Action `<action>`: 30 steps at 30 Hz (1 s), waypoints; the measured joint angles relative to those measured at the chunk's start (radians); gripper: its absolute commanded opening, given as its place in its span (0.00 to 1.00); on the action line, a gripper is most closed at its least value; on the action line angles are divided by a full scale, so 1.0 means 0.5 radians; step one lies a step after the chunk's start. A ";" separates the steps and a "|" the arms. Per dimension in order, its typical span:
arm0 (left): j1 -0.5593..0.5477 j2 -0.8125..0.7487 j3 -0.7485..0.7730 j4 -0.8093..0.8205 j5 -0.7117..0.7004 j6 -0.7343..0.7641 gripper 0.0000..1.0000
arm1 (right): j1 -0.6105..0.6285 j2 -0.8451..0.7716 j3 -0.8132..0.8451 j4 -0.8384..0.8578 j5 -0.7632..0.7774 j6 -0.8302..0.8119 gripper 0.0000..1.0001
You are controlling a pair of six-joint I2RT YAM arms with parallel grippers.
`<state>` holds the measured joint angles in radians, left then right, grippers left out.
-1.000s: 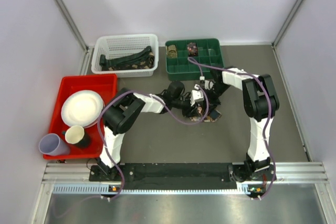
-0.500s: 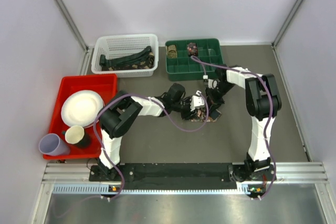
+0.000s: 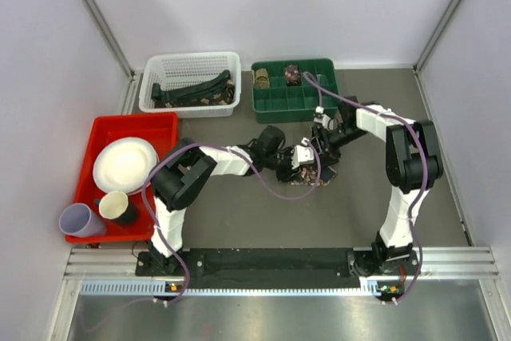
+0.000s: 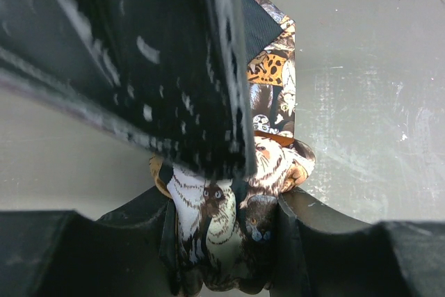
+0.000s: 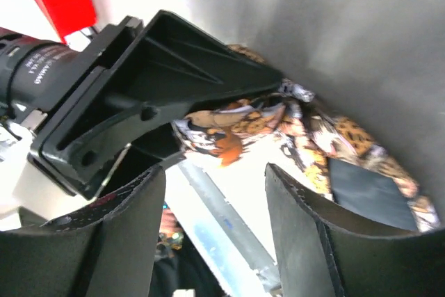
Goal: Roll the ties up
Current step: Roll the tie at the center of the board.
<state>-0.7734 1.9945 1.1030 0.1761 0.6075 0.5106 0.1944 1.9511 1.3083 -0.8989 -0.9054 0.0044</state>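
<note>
A coiled tie (image 4: 233,220) with a brown, orange and white animal print sits between my left gripper's (image 4: 222,203) jaws, which are shut on it; its loose pointed end (image 4: 274,67) lies flat on the grey table. From above, that tie (image 3: 320,178) is at the table's middle, with the left gripper (image 3: 306,164) on it. My right gripper (image 3: 324,144) hovers just behind it. In the right wrist view the right gripper (image 5: 215,175) stands open with nothing between its fingers, and the tie (image 5: 278,126) is just beyond them.
A white basket (image 3: 190,64) at the back holds dark unrolled ties (image 3: 196,89). Beside it, a green compartment tray (image 3: 295,104) holds two rolled ties (image 3: 261,77) (image 3: 292,75). On the left, a red tray (image 3: 88,189) carries a plate (image 3: 124,164) and two cups.
My right gripper has opened, let go of the tie and drawn back a little toward the green tray. The left gripper keeps its hold on the coil.
</note>
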 measured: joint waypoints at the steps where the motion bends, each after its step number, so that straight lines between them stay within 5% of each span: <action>1: 0.000 0.000 0.001 -0.003 0.000 0.002 0.33 | 0.008 0.001 -0.009 0.018 -0.021 0.027 0.54; 3: 0.000 0.000 0.005 -0.009 0.000 0.002 0.34 | 0.037 0.011 -0.021 0.059 -0.028 0.052 0.47; 6: 0.000 0.004 0.015 -0.024 0.000 0.002 0.36 | 0.105 0.051 -0.026 0.135 -0.004 0.087 0.25; 8: 0.000 0.004 0.018 -0.038 0.007 0.002 0.42 | 0.113 0.078 -0.025 0.151 0.022 0.111 0.01; 13: 0.001 0.004 0.020 -0.040 0.008 -0.011 0.60 | 0.101 0.085 -0.022 0.141 0.049 0.140 0.00; 17: 0.018 0.003 0.007 -0.015 0.034 -0.055 0.84 | 0.105 0.100 -0.022 0.136 0.112 0.141 0.00; 30: 0.056 -0.057 -0.217 0.359 0.169 -0.322 0.81 | 0.103 0.146 0.064 0.018 0.374 0.205 0.00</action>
<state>-0.7456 1.9659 0.9947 0.3553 0.6922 0.3496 0.2459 2.0239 1.3403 -0.8898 -0.7185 0.1070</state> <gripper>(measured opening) 0.845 0.035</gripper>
